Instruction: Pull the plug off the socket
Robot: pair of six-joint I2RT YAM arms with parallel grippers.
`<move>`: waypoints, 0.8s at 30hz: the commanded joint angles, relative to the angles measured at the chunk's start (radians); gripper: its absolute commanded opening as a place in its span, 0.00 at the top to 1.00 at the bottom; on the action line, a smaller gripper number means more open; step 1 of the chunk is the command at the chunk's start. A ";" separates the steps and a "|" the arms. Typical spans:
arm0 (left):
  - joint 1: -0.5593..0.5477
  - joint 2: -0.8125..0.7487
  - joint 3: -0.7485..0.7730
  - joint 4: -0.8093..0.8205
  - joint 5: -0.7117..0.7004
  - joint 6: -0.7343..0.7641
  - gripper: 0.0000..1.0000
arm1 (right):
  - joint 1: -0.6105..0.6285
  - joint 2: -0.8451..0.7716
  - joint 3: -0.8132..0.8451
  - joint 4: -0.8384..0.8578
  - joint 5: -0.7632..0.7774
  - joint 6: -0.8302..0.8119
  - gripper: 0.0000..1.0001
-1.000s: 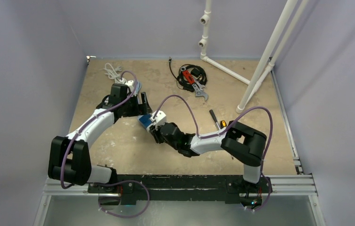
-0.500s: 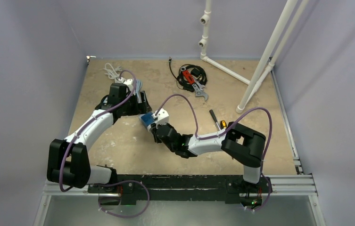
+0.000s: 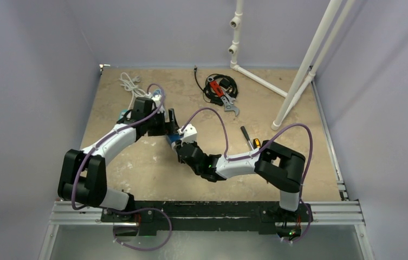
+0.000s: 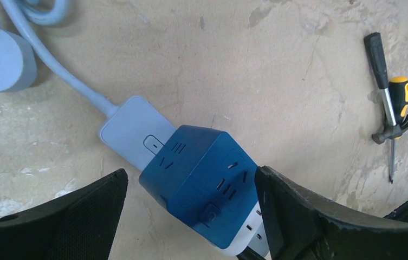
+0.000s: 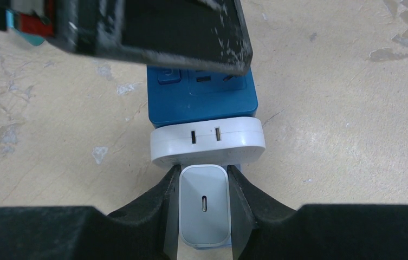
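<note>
Plug (image 5: 204,208) pinched in right jaws; left jaws spread astride socket (image 4: 207,184), perhaps touching.

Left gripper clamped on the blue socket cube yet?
No: in the left wrist view the left gripper is open, its fingers standing on either side of the blue socket cube with a visible gap at one side.

A coil of black cable (image 3: 228,82) lies at the back of the sandy bench (image 3: 299,162). A red-handled tool (image 3: 217,90) rests on the coil, and a steel wrench (image 3: 233,110) lies just beside its near edge. A white pipe frame (image 3: 304,65) stands to the coil's right. Nearer than the coil, a black-handled hammer (image 4: 376,51) and a yellow-handled tool (image 4: 400,89) lie close together.
</note>
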 commanded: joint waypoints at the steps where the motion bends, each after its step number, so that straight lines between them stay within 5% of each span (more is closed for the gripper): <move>1: -0.022 0.021 -0.010 0.022 0.023 -0.004 0.14 | -0.015 0.001 0.027 -0.028 0.120 0.011 1.00; 8: -0.045 0.053 -0.017 0.031 0.033 -0.013 0.14 | -0.009 -0.001 0.026 -0.019 0.115 0.007 1.00; 24: -0.126 0.130 -0.011 -0.022 -0.029 0.033 0.39 | 0.021 -0.002 0.027 -0.020 0.112 0.008 1.00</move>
